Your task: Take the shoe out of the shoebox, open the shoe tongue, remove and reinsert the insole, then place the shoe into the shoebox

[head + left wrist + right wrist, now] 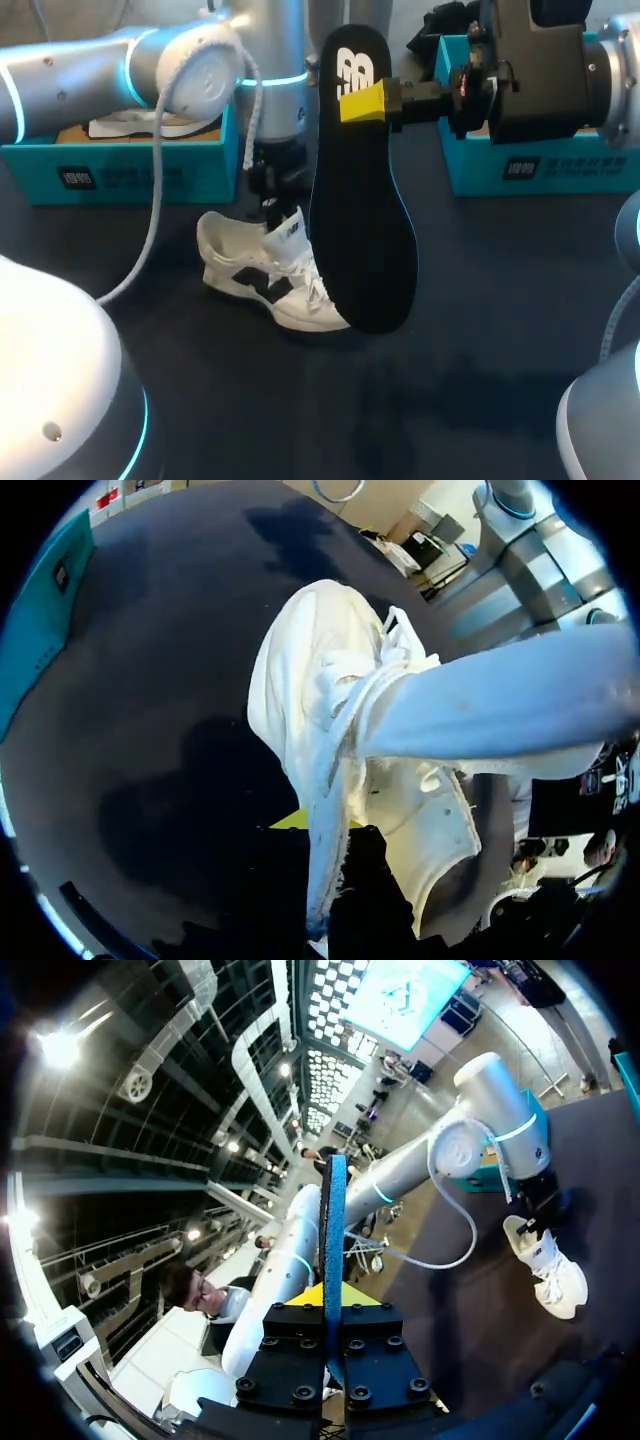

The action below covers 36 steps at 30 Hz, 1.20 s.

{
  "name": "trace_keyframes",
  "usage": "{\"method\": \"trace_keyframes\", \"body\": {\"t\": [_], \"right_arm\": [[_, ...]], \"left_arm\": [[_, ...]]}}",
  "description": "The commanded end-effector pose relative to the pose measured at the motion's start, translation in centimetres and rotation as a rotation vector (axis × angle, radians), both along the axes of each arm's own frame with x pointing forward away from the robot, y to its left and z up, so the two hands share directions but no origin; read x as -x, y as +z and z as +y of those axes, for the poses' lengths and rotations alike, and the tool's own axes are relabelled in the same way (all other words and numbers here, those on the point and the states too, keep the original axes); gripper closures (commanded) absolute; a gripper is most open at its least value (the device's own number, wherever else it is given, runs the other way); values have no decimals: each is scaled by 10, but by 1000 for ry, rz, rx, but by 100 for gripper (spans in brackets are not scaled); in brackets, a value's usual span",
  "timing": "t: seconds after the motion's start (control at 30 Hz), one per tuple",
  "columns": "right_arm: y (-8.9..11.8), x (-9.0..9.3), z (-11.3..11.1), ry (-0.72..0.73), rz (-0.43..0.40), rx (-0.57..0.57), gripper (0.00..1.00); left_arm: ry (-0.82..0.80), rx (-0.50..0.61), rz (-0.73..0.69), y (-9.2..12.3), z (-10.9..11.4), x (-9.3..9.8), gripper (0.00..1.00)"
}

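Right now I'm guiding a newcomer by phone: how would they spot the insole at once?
Over the middle of the dark table, my right gripper pinches something near its upper end. That insole is a long, flat, black sole shape hanging upright beside the white shoe, which lies on the table.

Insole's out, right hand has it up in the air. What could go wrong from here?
The right hand pinches the long black insole at one end only; the free end may swing or buckle at the sneaker's mouth. The left hand grips the white sneaker at the rim of its opening, so it could block the insole, or the sneaker may twist.
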State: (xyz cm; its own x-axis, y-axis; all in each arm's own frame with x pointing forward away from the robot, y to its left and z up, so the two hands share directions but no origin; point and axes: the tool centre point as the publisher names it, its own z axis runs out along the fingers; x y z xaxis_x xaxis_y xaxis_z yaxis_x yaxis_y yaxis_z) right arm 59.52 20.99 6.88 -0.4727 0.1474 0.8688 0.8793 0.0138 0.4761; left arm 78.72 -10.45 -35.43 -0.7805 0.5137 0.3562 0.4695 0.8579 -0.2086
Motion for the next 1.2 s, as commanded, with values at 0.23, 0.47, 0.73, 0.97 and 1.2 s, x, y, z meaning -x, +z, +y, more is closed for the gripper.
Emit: {"method": "trace_keyframes", "body": {"t": [0.23, 0.47, 0.73, 0.97, 1.2], "right_arm": [[0, -1, 4, -2, 2, 1, 100], [0, -1, 4, -2, 2, 1, 100], [0, -1, 4, -2, 2, 1, 100], [0, -1, 4, -2, 2, 1, 100], [0, -1, 4, -2, 2, 1, 100]], "left_arm": [[-405, 4, -86, 24, -14, -12, 100], [-387, 22, -76, 27, -17, -11, 100], [-387, 22, -76, 27, -17, -11, 100], [-600, 36, -108, 32, -30, -15, 100], [-773, 41, -127, 31, -49, -15, 100]]}}
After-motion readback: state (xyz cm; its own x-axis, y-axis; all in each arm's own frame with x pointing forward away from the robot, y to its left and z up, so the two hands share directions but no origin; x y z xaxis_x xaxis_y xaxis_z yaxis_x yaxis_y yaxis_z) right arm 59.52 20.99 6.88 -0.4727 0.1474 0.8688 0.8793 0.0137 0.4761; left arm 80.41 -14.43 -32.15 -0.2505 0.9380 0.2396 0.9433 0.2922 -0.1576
